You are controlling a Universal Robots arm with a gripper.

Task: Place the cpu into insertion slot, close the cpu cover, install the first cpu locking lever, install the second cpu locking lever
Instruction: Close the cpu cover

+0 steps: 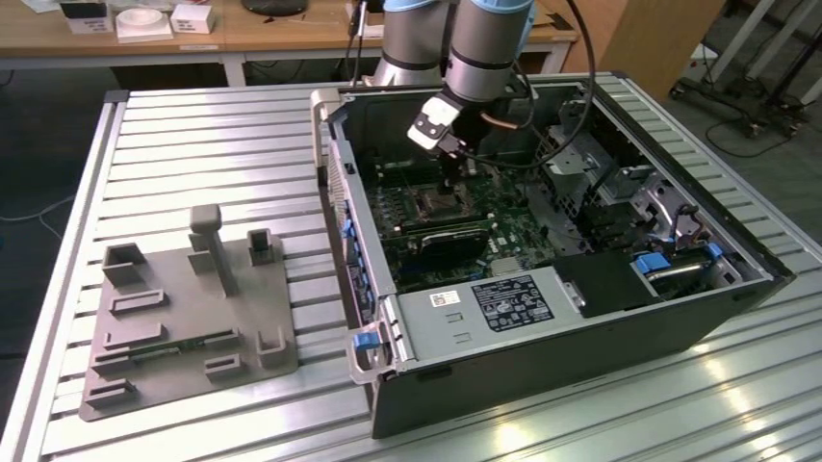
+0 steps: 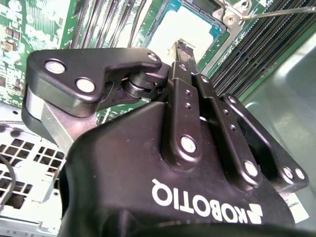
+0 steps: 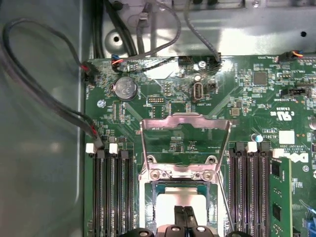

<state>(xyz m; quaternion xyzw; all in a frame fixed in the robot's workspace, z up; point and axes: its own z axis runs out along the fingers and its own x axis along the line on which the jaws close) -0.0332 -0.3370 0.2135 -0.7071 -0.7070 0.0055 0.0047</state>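
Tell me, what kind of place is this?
Probably a robot lab or workshop: a robot arm reaches into an open computer case on a slatted metal table, and a wooden desk with small boxes stands behind.

Slatted aluminium table (image 1: 192, 125): pale grey ribbed profiles, glare patches toward 5 o'clock edge in exterior view. Open black computer tower case (image 1: 540, 385) lies on its side directly on slats, spreading from table centre toward 3 o'clock, open side up. Grey fixture plate (image 1: 180, 327) with upright blocks and shallow pockets lies flat at 8 o'clock, near case, apart from it. Bare slats at 10 o'clock. Beyond table at 12 o'clock, wooden desk (image 1: 257, 38) carries white boxes (image 1: 141, 21). Dark floor (image 1: 38, 144) at 9 o'clock.
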